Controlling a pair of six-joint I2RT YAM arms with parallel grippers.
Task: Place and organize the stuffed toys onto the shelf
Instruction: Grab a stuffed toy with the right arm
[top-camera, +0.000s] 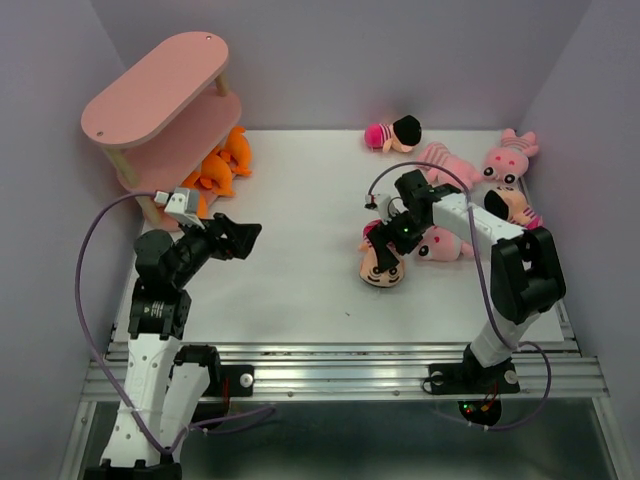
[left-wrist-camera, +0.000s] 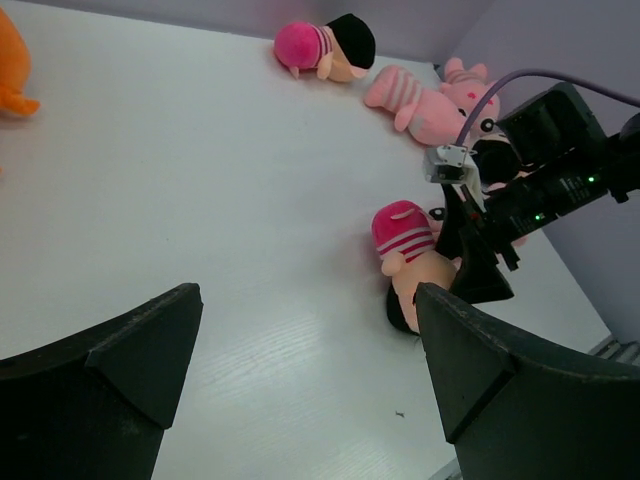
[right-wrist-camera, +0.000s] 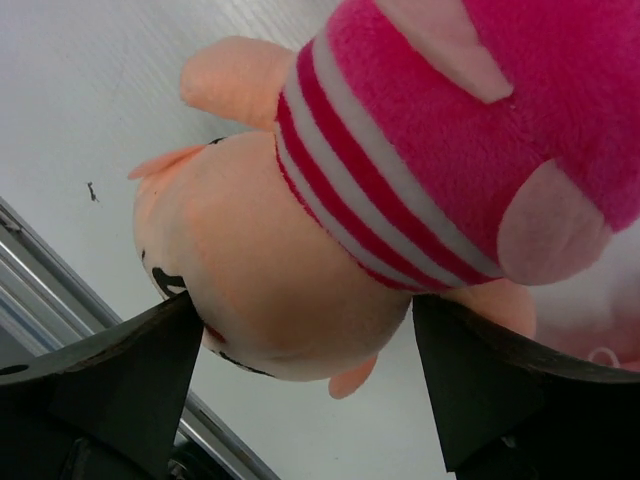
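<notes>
A peach-faced doll (top-camera: 383, 265) in magenta stripes lies mid-table, face up. My right gripper (top-camera: 387, 240) is down over it, open, a finger on each side of its head (right-wrist-camera: 290, 260); the left finger touches the face and a gap shows at the right finger. My left gripper (top-camera: 245, 238) hangs open and empty over bare table near the shelf (top-camera: 155, 85). Orange toys (top-camera: 222, 165) sit under the pink shelf's upper boards. A second doll (top-camera: 392, 133) and pink striped animals (top-camera: 447, 160) lie at the back right.
Another pink animal (top-camera: 510, 155) and a doll (top-camera: 515, 205) lie against the right wall, beside my right arm. A pink toy (top-camera: 440, 247) lies just right of the straddled doll. A metal rail (top-camera: 340, 355) runs along the near table edge.
</notes>
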